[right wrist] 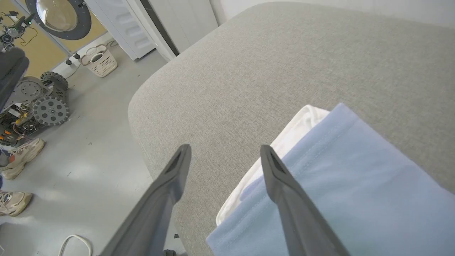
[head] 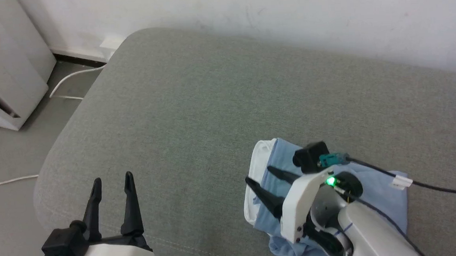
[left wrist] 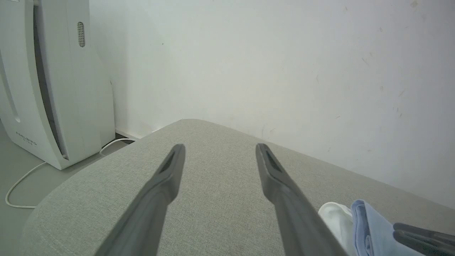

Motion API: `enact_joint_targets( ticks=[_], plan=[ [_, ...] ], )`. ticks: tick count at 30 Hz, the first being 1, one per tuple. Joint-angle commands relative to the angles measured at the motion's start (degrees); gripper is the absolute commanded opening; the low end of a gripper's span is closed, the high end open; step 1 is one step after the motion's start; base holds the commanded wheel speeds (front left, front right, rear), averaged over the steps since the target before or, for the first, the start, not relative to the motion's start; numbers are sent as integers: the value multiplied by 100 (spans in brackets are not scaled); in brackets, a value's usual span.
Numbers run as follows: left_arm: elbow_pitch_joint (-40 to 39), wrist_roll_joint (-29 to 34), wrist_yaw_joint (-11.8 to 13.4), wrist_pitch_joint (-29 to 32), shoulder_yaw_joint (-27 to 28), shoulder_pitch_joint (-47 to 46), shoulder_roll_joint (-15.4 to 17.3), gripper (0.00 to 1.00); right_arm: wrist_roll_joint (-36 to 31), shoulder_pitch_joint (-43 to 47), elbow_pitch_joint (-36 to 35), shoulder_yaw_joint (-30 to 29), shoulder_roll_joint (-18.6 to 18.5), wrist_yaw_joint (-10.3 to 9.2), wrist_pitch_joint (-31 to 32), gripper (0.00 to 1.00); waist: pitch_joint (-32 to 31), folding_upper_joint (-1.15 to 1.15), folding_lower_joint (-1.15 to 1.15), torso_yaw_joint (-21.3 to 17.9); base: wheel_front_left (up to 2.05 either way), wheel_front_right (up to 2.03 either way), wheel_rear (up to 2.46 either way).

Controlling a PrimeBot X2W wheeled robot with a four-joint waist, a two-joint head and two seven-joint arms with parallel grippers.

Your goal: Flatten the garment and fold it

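Observation:
The garment (head: 378,198) is a light blue shirt lying folded into a compact rectangle on the grey cushion (head: 211,117), its white collar edge (head: 256,169) on the left side. My right gripper (head: 260,174) hovers over the garment's left edge, open, nothing between its fingers. In the right wrist view the right gripper (right wrist: 224,152) is open above the garment (right wrist: 337,185), one finger over the blue cloth, the other over bare cushion. My left gripper (head: 112,182) stands open at the lower left, well apart from the garment. In the left wrist view the left gripper (left wrist: 219,151) frames bare cushion, the garment (left wrist: 369,224) at lower right.
The cushion's rounded edge (head: 45,175) drops to the floor at the left. A white appliance (head: 2,66) and a white cable (head: 1,173) lie on that side. The wall (head: 284,17) runs behind. A person's shoes (right wrist: 17,163), a wheeled machine (right wrist: 39,103) and a basket (right wrist: 99,62) are on the floor.

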Motion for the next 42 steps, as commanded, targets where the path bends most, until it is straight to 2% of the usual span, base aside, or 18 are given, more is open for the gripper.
enact_joint_targets(
  ticks=[1,6,11,17,21,24,29,34,42],
  plan=[
    [14,-34,42,-27,15,-90,-12,100,-102,-166,-54,-48,-15,-5,-64,100,-45,0,0,-83,0,0,0],
    [-41,-9,29,-27,46,-72,-12,100,-801,-465,-155,-423,-83,-5,-173,100,-131,0,0,-320,0,0,0],
    [-119,-106,60,-27,51,-86,-12,100,-1685,-758,-408,-1002,-649,-5,-662,100,-173,0,0,-583,0,0,0],
    [-230,128,69,-27,63,-108,-12,100,-2481,-781,-870,-1564,-1427,-5,-1281,100,-155,0,0,-946,0,0,0],
    [-257,296,71,-27,57,-95,-12,100,-2653,-410,-1184,-2094,-1596,-5,-1561,100,-123,0,0,-1173,0,0,0],
    [-280,333,97,-27,50,-74,-12,100,-2724,25,-1526,-2464,-1528,-5,-1752,100,-94,0,0,-1331,0,0,0],
    [-301,370,119,-27,-30,-58,-12,100,-2661,1015,-2271,-3262,-1053,-5,-2026,100,-63,0,0,-1482,0,0,0],
    [-264,575,23,-27,-54,5,-12,100,-2631,1898,-2890,-3489,-616,-5,-2251,100,-11,0,0,-1636,0,0,0],
    [-205,878,-64,-27,12,83,-2,100,-2681,2402,-3045,-3533,-265,-5,-2475,100,29,0,0,-1734,0,0,0]
  ],
)
